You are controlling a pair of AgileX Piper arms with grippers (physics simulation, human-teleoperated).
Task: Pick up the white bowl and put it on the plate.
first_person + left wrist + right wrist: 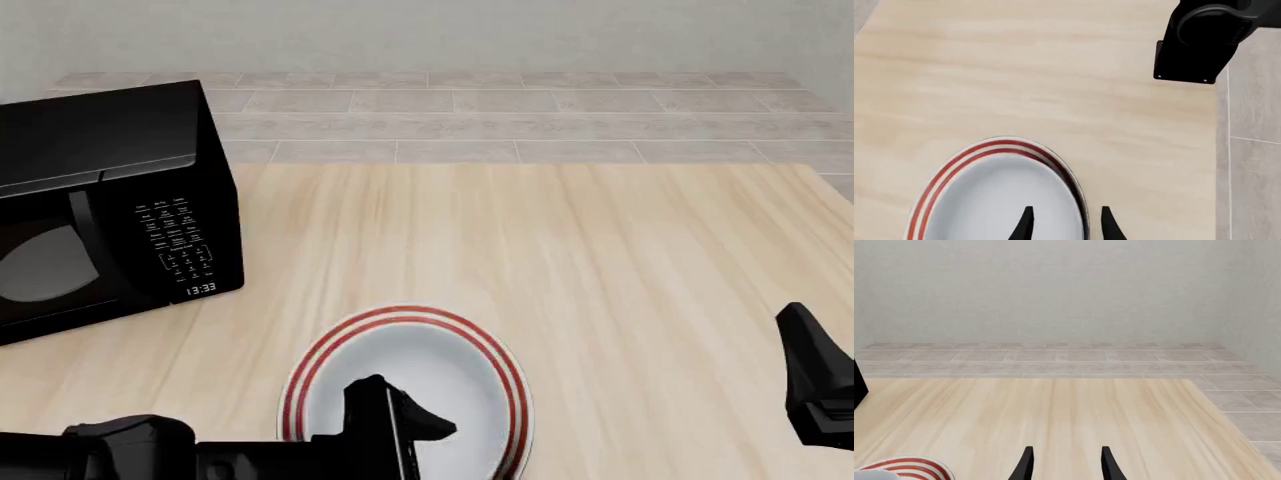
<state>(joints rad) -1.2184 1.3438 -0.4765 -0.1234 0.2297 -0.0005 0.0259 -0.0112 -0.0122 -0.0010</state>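
The plate (pixel 304 372), flat and white with red rings, lies on the wooden table near the front edge; it also shows in the left wrist view (pixel 954 172) and at a corner of the right wrist view (pixel 911 465). Its centre is covered by the white bowl standing on it. The white bowl shows in every view. My left gripper (pixel 434 428) is open over the plate's right part (pixel 1066 227), one finger over the white bowl and one outside the rim. My right gripper (pixel 807 345) is open and empty (pixel 1066 467), well to the right of the plate.
A black microwave (pixel 107 210) with its door shut stands at the left of the table. Part of the right arm (pixel 1201 40) shows in the left wrist view near the table's right edge. A tiled floor and a grey wall lie beyond the table.
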